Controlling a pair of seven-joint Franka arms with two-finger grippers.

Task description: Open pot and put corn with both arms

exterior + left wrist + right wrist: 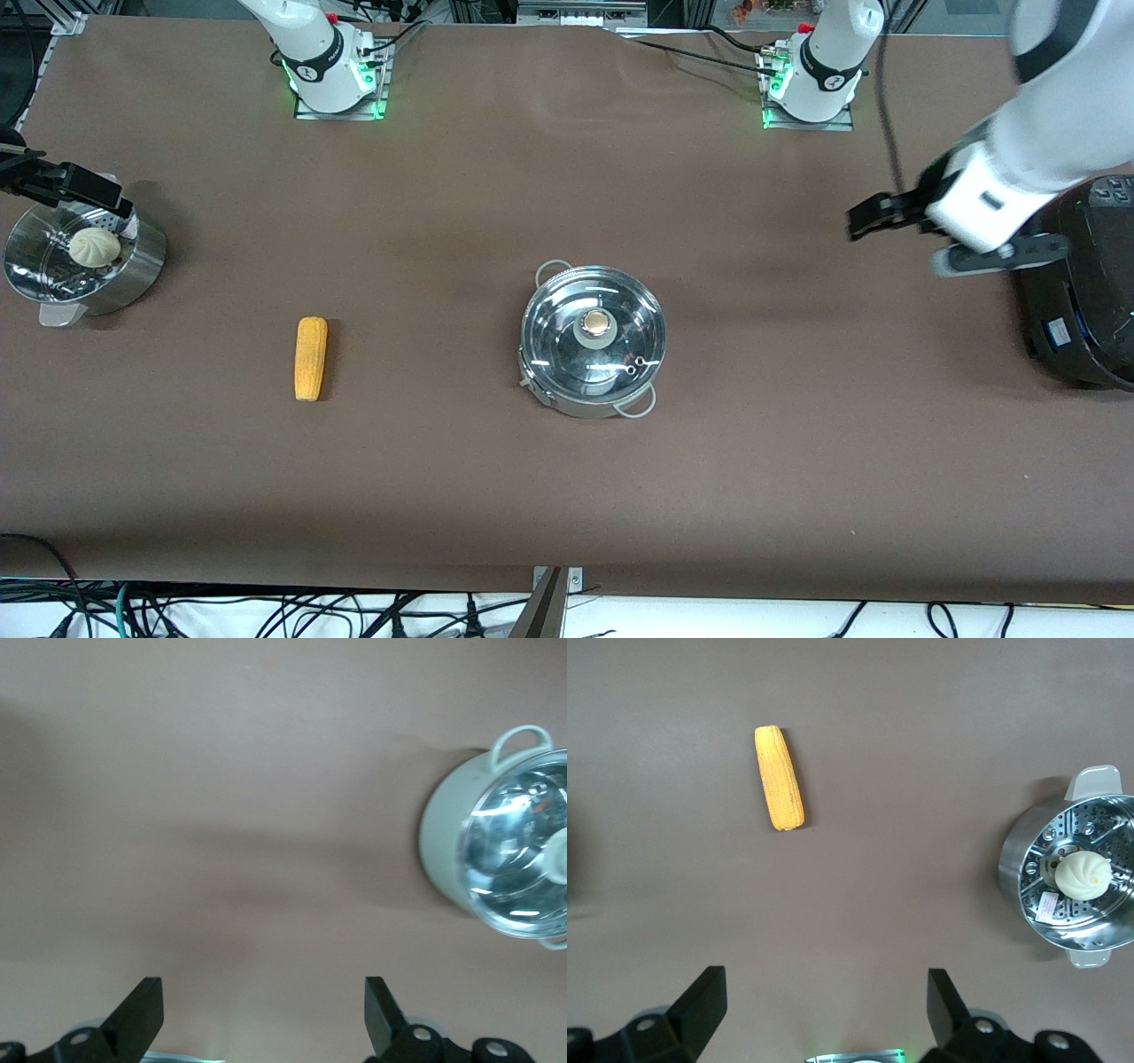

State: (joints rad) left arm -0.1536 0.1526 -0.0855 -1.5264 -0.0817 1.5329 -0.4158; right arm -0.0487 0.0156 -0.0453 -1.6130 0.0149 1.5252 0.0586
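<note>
The shiny steel pot stands mid-table with its glass lid and tan knob on it. It also shows in the left wrist view. The corn lies on the table toward the right arm's end, well apart from the pot, and also shows in the right wrist view. My left gripper is open and empty, in the air near the black cooker. My right gripper is open and empty, over the steamer pot's edge.
A smaller steel steamer pot with a pale bun stands at the right arm's end. A big black cooker stands at the left arm's end. Brown cloth covers the table.
</note>
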